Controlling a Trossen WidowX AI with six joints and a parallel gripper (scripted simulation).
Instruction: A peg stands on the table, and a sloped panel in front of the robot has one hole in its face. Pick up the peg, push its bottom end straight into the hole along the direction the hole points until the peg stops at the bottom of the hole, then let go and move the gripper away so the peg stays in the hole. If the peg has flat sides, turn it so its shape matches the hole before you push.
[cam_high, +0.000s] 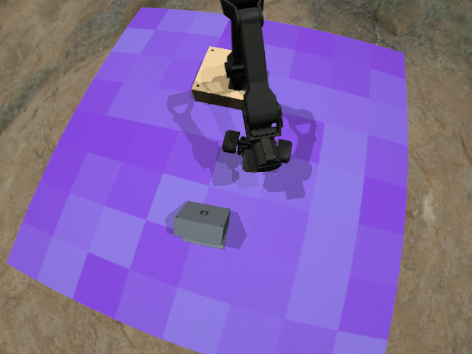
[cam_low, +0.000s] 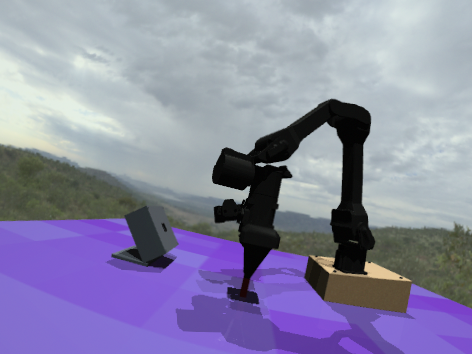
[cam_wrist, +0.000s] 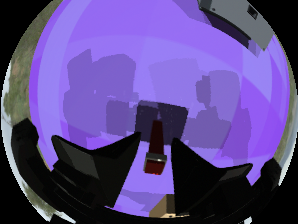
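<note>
The red peg stands upright on the table, with a flat-sided top that has a grey rim. My gripper points down with its fingers on either side of the peg. The fingers are partly closed, and gaps show between them and the peg in the wrist view. In the top view the arm hides the peg and the fingertips. The grey sloped panel stands apart from the peg, with a small rectangular dark hole in its face.
The arm rises from a tan base block at the back in the top view. The panel stands on a thin foot plate. The purple checkered table carries dark arm shadows around the peg.
</note>
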